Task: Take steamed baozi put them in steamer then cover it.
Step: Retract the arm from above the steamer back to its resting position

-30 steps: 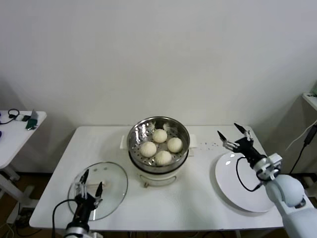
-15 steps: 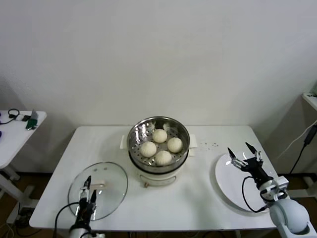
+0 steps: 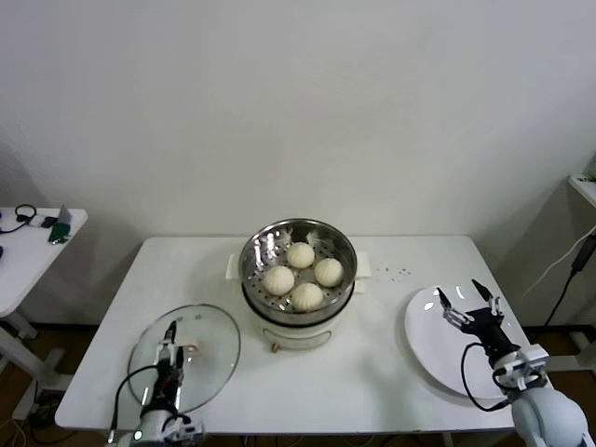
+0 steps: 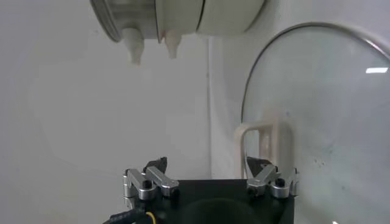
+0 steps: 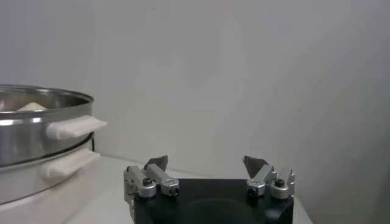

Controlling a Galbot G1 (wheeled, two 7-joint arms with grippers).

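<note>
All four baozi (image 3: 301,273) sit in the steamer (image 3: 298,237), cover (image 3: 184,356) on the table beside it, left gripper (image 3: 169,352) spread empty over it, right gripper (image 3: 470,310) spread empty above the plate (image 3: 433,358); only covering remains.

Baozi (image 3: 301,274): four round, smooth, cream-white buns, all lying inside the steamer in a loose diamond, close together on the perforated floor.
Steamer (image 3: 345,244): round, shiny steel basket, uncovered, upright on a white cooker base with side handles; it stands at the middle of the white table, toward the far edge. The right wrist view shows its rim and two white handle tabs (image 5: 73,128), with one bun top just above the rim.
Cover (image 3: 216,343): round clear glass lid with a metal rim and whitish centre handle (image 4: 261,141), lying flat on the table, near-left of the steamer, apart from it.
</note>
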